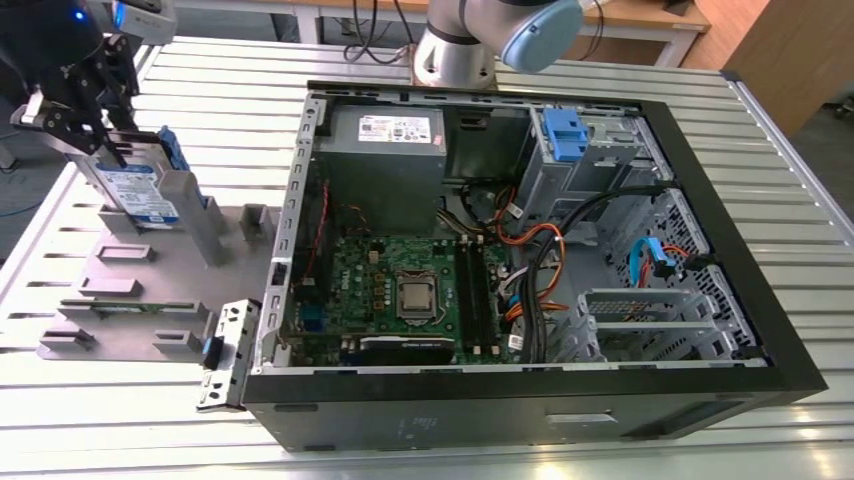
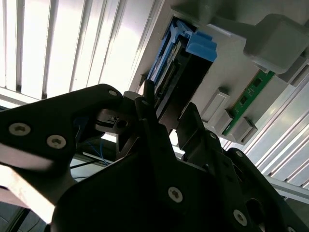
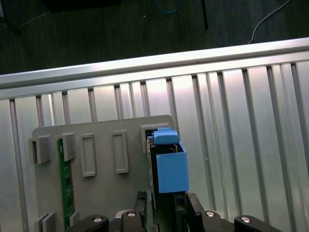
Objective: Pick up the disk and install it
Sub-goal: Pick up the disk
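Hanging at the top of the disk (image 1: 138, 192): the gripper (image 1: 110, 148), grasp impossible to tell. Standing upright in a slot of the grey holder plate (image 1: 160, 275), sharing it with a green circuit strip (image 1: 134, 305). Lying open toward the exterior view's right, the computer case (image 1: 507, 410), holding cables (image 1: 534, 245) and a blue-tabbed drive cage (image 1: 567, 135).

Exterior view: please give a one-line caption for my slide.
The gripper at the upright disk in its grey holder, on the exterior view's left of the open computer case.

Partly seen: disk (image 2: 181, 67), arm (image 1: 461, 45)
The gripper (image 2: 169, 104) covers one end of the disk; the exterior view's top edge cuts off the arm.
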Robot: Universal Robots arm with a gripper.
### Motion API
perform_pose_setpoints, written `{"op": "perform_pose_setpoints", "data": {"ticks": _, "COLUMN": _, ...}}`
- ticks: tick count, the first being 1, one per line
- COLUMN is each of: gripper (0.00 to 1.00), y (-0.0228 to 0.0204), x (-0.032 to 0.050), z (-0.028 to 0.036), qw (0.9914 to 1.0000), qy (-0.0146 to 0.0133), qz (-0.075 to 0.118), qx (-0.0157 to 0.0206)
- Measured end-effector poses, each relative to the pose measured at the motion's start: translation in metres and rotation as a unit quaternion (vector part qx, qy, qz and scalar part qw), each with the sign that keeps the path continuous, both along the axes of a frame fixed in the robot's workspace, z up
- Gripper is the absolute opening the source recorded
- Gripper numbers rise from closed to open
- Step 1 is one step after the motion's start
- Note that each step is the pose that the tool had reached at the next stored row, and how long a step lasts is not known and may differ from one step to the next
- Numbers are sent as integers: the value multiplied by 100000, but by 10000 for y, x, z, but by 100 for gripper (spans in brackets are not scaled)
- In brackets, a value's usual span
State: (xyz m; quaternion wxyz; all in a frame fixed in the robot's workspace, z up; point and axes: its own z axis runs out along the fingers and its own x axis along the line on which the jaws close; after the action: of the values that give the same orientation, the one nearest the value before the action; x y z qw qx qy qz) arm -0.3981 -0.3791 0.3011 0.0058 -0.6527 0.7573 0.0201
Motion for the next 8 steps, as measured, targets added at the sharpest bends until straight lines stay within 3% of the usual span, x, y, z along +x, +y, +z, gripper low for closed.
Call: {"op": "perform_pose_setpoints", "data": {"ticks": 8, "gripper": 45, "y": 0, "x": 0, "z": 9, "qw": 100000, "qy": -1, "qz": 225, "qx": 0}}
